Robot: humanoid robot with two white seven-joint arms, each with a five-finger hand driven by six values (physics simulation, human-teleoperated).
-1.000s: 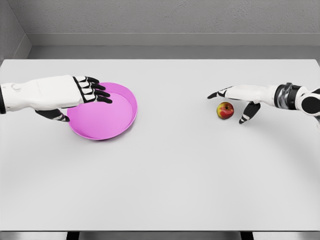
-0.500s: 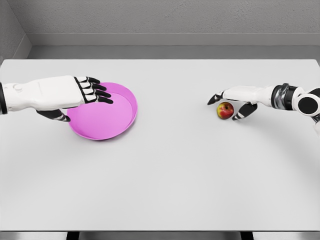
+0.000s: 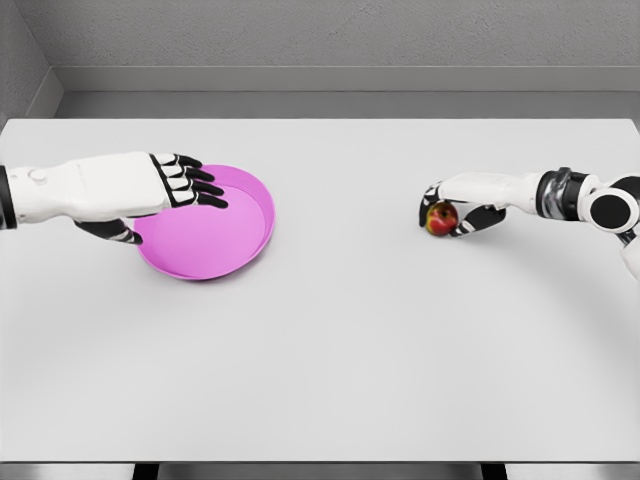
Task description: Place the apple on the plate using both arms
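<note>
Table (image 3: pixel 330 350), pale grey, seen from above at head height, filling nearly the whole view; far edge running straight across the upper part against a grey wall, near edge close to the bottom, left and right edges cut by the frame. Wide bare surface across the middle and the whole near half, with nothing between the two hands.

Plate (image 3: pixel 215 240), bright pink, round, shallow with a low raised rim, lying flat on the left half of the table, well back from the near edge. Nothing visible inside the uncovered part of it.

Left hand (image 3: pixel 150 185), white with black fingers, reaching in from the left edge and held over the left and far side of the plate. Fingers (image 3: pixel 195 185) stretched forward, lying close together and slack, grasping nothing; thumb hanging below the palm near the plate's left rim. Impossible to tell whether it touches the plate or hangs just above it.

Apple (image 3: pixel 439 218), small, red with a little yellow, resting on the table on the right half, well apart from the plate, about level with it.

Right hand (image 3: pixel 462 203), reaching in from the right edge along a white forearm with a grey and black wrist. Fingers curled down over the top and both sides of the apple, wrapped closely around it, part of the fruit hidden behind them.
</note>
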